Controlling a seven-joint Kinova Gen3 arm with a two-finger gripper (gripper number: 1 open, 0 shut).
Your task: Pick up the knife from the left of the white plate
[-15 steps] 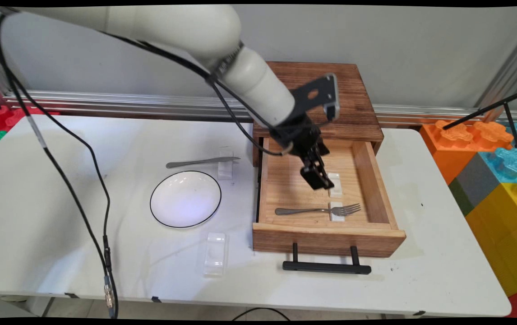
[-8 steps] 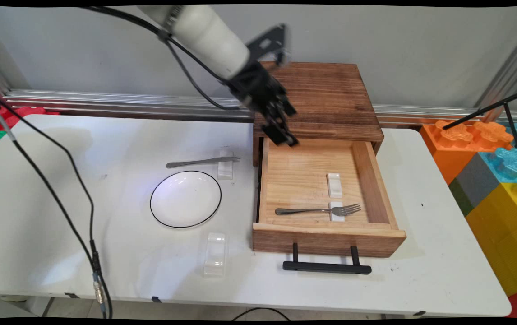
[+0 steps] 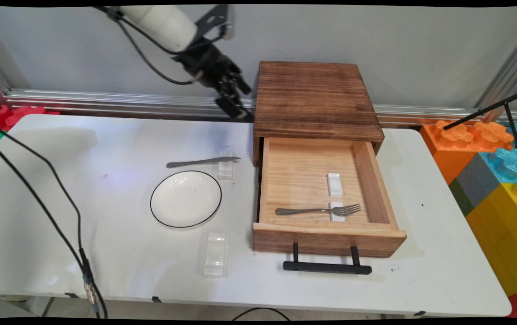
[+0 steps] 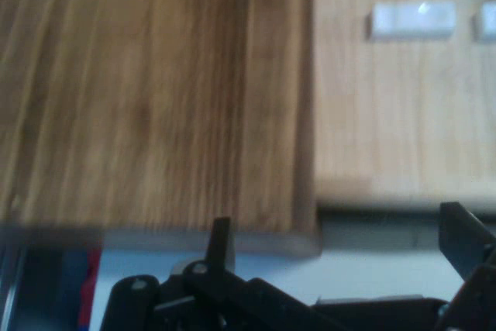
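One black tool hangs empty, jaws apart, just beside the far left corner of a dark wooden cabinet. Its open drawer holds a thin steel fork, neck propped on a white rest; it looks light, stiff and slippery, best pinched across the raised handle

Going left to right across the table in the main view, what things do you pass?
Plate → clear rest → drawer, with the fork lying in it → toy blocks past the table's right end.
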